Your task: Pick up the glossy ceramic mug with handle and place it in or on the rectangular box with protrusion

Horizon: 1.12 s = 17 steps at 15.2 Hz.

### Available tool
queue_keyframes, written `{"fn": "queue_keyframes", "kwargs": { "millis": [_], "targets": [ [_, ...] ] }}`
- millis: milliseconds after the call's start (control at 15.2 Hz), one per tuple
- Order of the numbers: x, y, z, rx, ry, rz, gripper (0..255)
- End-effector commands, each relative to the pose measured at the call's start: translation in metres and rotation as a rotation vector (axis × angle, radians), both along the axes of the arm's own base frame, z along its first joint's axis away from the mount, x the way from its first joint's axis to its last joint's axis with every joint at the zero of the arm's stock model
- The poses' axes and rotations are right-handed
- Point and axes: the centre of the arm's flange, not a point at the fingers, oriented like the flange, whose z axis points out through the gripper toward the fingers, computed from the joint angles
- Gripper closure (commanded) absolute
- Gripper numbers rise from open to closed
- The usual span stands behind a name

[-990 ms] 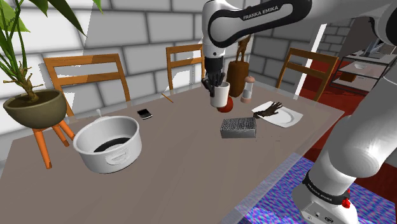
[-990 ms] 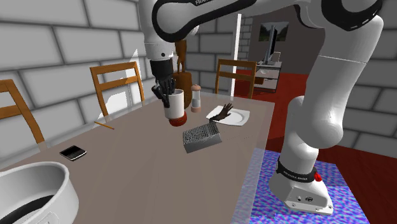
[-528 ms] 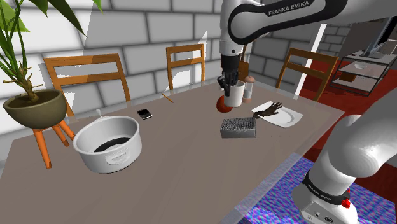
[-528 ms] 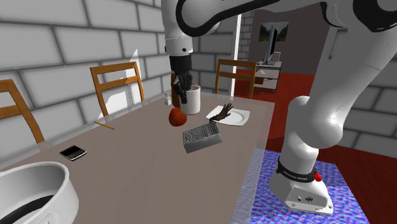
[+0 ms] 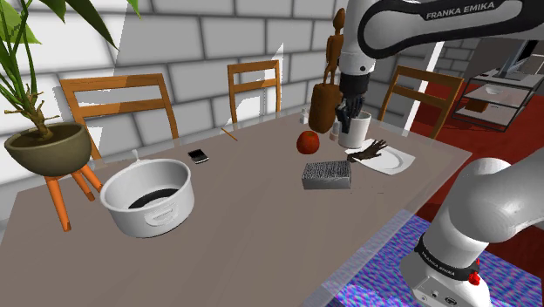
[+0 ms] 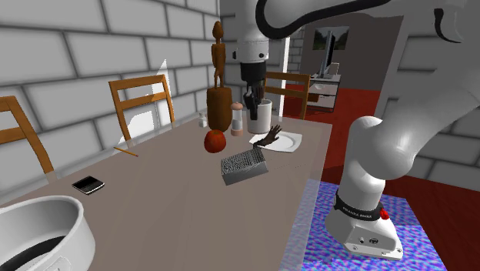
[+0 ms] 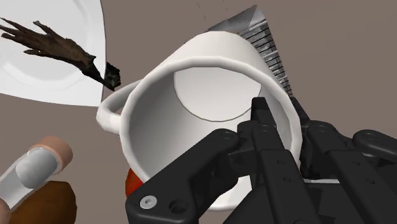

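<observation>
Mug (image 7: 191, 83), rim clasped in tool (image 7: 284, 124), aloft

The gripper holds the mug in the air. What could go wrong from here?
1. The gripper clamps the white mug only by its rim wall; it might tilt or slip.
2. The mug hangs close to the wooden figure and the shaker; a swing could knock them over.

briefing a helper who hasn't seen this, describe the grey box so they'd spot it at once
On the brown table, find the white plate. The grey box lies close to it, near the red apple: the lone blocky thing, dark and finely ridged.
</observation>
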Motion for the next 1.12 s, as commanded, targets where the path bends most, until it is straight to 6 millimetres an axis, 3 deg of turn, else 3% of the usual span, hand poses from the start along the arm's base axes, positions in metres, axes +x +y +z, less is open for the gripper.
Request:
{"fn": "queue_keyframes", "kwargs": {
  "millis": [0,132,1056],
  "targets": [
    [-0.024,-0.015,0.002,0.001,0.000,0.001,255],
    [-0.041,-0.025,0.004,0.001,0.000,0.001,255],
    [-0.041,-0.025,-0.069,0.001,0.000,0.001,255]
  ]
}}
